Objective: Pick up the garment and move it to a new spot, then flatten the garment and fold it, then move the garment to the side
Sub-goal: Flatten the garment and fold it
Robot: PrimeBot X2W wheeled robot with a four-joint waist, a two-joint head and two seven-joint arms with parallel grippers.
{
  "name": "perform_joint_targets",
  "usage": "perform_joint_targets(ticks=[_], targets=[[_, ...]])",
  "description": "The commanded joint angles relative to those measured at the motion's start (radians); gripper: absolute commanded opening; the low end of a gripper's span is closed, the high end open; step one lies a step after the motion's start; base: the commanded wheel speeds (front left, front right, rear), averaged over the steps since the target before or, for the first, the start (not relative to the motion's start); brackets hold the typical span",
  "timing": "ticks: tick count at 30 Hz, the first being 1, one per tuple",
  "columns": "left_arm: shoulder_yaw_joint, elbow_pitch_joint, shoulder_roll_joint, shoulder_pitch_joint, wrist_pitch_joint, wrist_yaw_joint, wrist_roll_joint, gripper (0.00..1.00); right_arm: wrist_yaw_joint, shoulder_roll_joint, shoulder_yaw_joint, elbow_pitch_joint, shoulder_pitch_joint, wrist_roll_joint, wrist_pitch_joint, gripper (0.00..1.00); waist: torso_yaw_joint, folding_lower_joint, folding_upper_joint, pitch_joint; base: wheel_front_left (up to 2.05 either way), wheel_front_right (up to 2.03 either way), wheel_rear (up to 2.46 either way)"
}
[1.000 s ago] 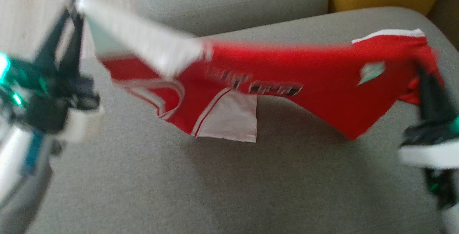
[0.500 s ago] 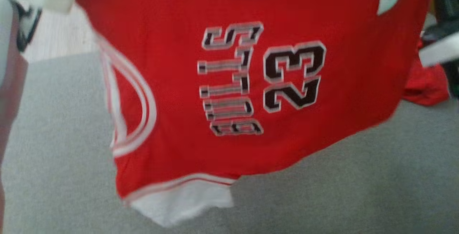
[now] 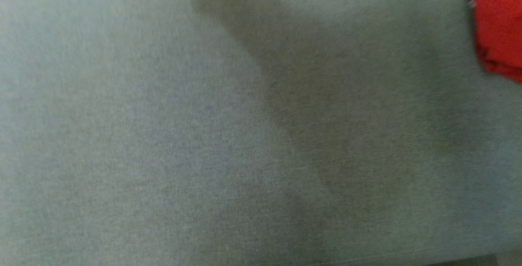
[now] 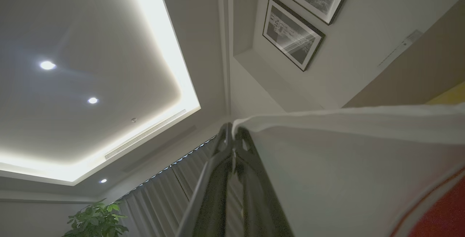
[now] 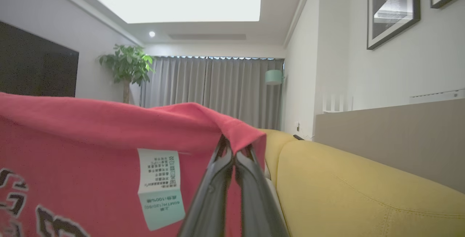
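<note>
Head view: a grey cushion (image 3: pixel 163 135) lay blurred, with another garment (image 3: pixel 497 29) at two o'clock. Left wrist view: left claw (image 4: pixel 232 132) pinched the jersey's white hem under a lit ceiling (image 4: pixel 91 29). Right wrist view: right claw (image 5: pixel 234 147) pinched its red edge; yellow sofa (image 5: pixel 363 193) at four o'clock.

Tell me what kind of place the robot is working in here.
Most likely a home living room. A yellow sofa runs along the wall, full-length grey curtains hang beside a potted plant, and framed pictures hang on the wall.
</note>
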Motion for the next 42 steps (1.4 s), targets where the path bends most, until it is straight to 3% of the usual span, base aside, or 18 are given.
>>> perform_joint_targets(ticks=[1, 5, 11, 20, 28, 36, 42], targets=[[0.014, -0.053, 0.052, 0.017, 0.0, -0.005, 0.0, 0.0, 0.007, -0.026, 0.022, -0.027, 0.015, -0.016, -0.004, 0.0, 0.035, -0.0004, 0.0, 0.094, 0.0, 0.0, 0.0], [0.011, -0.148, 0.085, 0.119, 0.0, -0.005, -0.011, 0.0, 0.007, -0.062, 0.069, -0.026, 0.045, -0.038, -0.005, 0.0, 0.05, -0.0004, 0.0, 0.138, 0.0, 0.0, 0.0], [0.009, -0.314, 0.139, 0.453, 0.0, 0.032, -0.047, 0.0, 0.007, -0.08, 0.069, -0.024, 0.183, -0.031, -0.005, 0.0, 0.065, -0.0004, 0.0, 0.147, 0.0, 0.0, 0.0], [-0.029, -0.439, 0.171, 1.03, 0.0, 0.038, -0.155, 0.0, 0.007, -0.145, 0.125, -0.119, 0.571, 0.049, -0.005, 0.0, 0.046, -0.0004, 0.0, 0.024, 0.0, 0.0, 0.0], [-0.035, -0.529, 0.16, 1.427, 0.0, 0.084, -0.219, 0.0, 0.007, -0.156, 0.055, -0.23, 0.92, 0.05, -0.005, 0.0, 0.028, -0.0004, 0.0, -0.089, 0.0, 0.0, 0.0], [0.024, -0.612, 0.159, 1.636, 0.0, 0.014, -0.308, 0.0, 0.007, -0.182, -0.002, -0.32, 1.166, -0.006, -0.005, 0.0, 0.03, -0.0004, 0.0, -0.143, 0.0, 0.0, 0.0], [0.031, -0.608, 0.175, 1.658, 0.0, -0.027, -0.305, 0.0, 0.007, -0.188, -0.032, -0.367, 1.24, 0.017, -0.005, 0.0, 0.034, -0.0004, 0.0, -0.139, 0.0, 0.0, 0.0]])
